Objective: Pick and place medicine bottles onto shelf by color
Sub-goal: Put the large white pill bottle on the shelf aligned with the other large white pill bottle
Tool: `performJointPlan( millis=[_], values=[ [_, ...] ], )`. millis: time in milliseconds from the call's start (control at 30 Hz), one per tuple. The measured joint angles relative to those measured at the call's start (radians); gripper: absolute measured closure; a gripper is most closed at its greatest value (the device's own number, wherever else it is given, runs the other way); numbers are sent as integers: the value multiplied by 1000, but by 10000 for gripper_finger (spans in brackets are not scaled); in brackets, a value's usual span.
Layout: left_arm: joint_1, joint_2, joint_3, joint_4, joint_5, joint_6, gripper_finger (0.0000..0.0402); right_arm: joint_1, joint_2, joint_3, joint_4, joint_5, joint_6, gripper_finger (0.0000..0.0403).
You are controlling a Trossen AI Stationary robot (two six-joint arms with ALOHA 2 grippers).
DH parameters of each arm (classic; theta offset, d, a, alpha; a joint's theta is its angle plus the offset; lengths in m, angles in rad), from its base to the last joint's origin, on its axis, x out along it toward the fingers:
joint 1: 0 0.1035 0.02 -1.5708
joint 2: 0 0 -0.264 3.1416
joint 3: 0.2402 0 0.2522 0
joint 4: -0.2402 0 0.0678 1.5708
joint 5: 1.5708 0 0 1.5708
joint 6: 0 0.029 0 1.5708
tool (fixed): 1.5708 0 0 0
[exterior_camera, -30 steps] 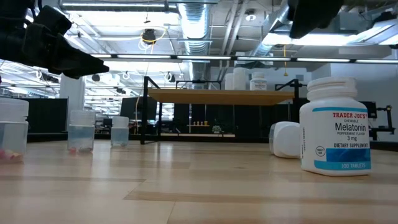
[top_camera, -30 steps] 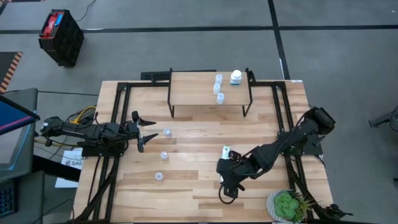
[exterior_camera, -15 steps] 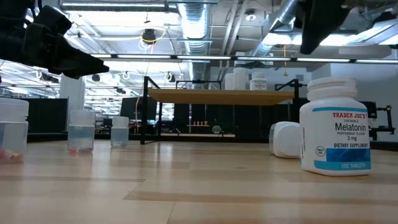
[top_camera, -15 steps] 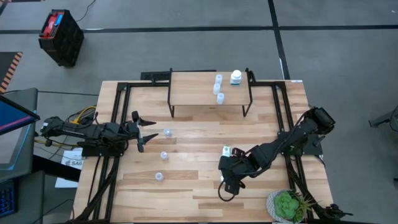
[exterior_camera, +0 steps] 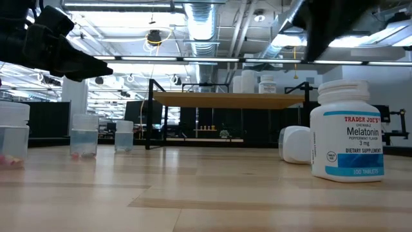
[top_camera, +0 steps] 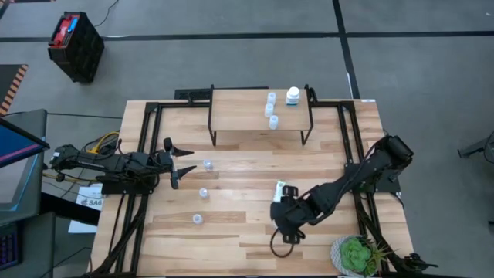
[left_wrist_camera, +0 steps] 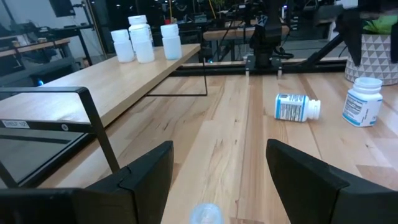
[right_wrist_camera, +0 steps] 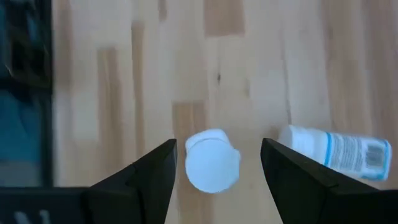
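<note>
An upright white bottle (right_wrist_camera: 212,169) stands on the table between the fingers of my open right gripper (right_wrist_camera: 217,145), which points down above it. The same bottle (exterior_camera: 347,132) bears a Melatonin label; in the high view my right gripper (top_camera: 282,236) hides it. A second white bottle (top_camera: 280,188) lies on its side beside it. Three pale-blue bottles (top_camera: 204,193) stand on the table's left half. The shelf (top_camera: 247,116) at the far edge carries three pale bottles (top_camera: 271,110) and a white one (top_camera: 293,96). My left gripper (top_camera: 184,162) is open and empty, with a pale-blue bottle (left_wrist_camera: 205,214) just before it.
A potted plant (top_camera: 356,255) stands at the near right corner, close to my right arm. Black frame rails (top_camera: 147,131) run along both table sides. The shelf's thin black legs (top_camera: 214,137) stand on the tabletop.
My right gripper has come down a little over the upright white bottle and stays open. The bottles have kept still.
</note>
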Motion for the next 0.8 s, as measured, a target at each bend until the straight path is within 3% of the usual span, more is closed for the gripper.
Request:
performJointPlan(
  millis=[100,800],
  values=[
    [0,0,0,0,0,0,156,9,28,1,4,-15,-81,147],
    [0,-3,0,-12,0,7,156,-6,126,1,-22,-47,-77,147]
  ],
)
